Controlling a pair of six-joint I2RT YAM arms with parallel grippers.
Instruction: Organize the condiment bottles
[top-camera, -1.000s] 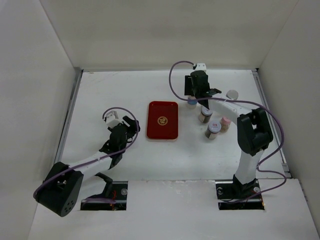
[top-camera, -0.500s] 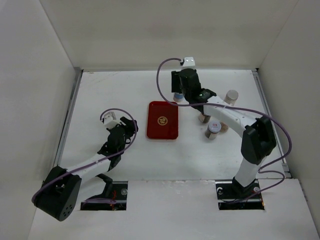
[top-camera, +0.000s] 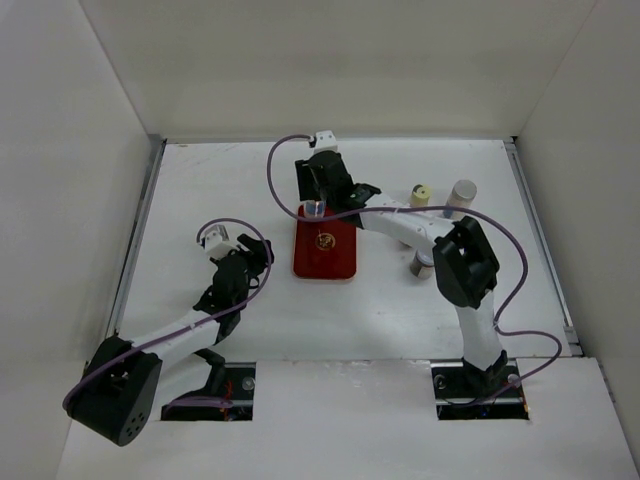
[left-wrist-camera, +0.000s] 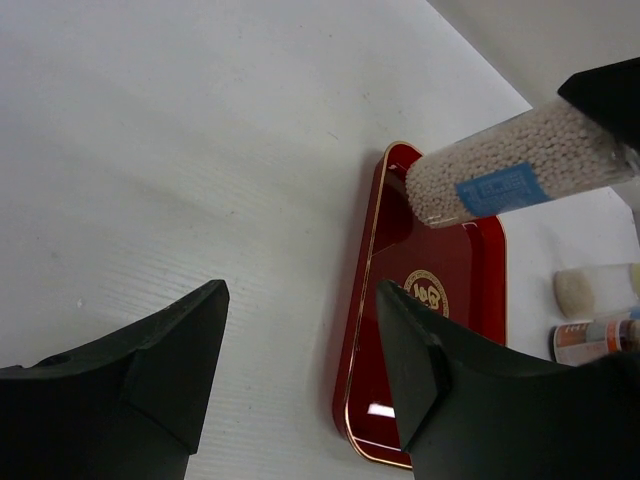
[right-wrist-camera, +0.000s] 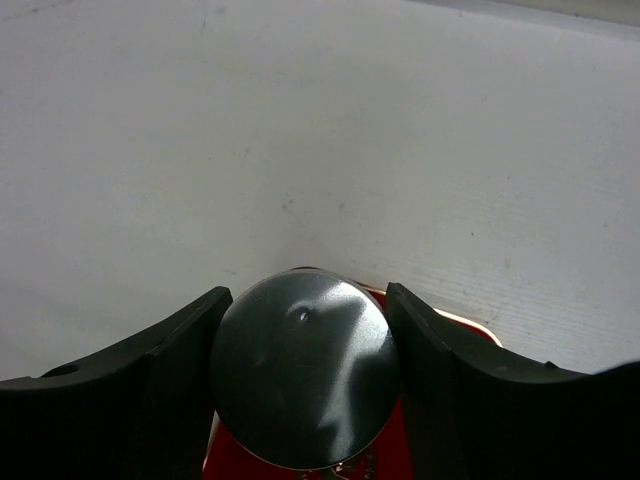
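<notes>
My right gripper (top-camera: 317, 200) is shut on a grey-capped bottle (left-wrist-camera: 505, 178) full of white granules with a blue label. It holds the bottle by its cap (right-wrist-camera: 305, 368) over the far left corner of the red tray (top-camera: 330, 262). A yellow-capped bottle (top-camera: 421, 193) and a pale-lidded jar (top-camera: 463, 189) stand at the far right. Another bottle (top-camera: 422, 266) shows partly behind the right arm's elbow. My left gripper (top-camera: 254, 260) hovers left of the tray, its fingers (left-wrist-camera: 190, 340) apart with only bare table between them.
The right arm (top-camera: 455, 262) stretches across the table from its base to the tray's far end. White walls close in the table on three sides. Two bottles (left-wrist-camera: 592, 315) lie beyond the tray in the left wrist view.
The right arm has swung left with the bottle, from the bottle cluster to the tray's far left corner, uncovering the yellow-capped bottle. The left gripper has barely moved.
</notes>
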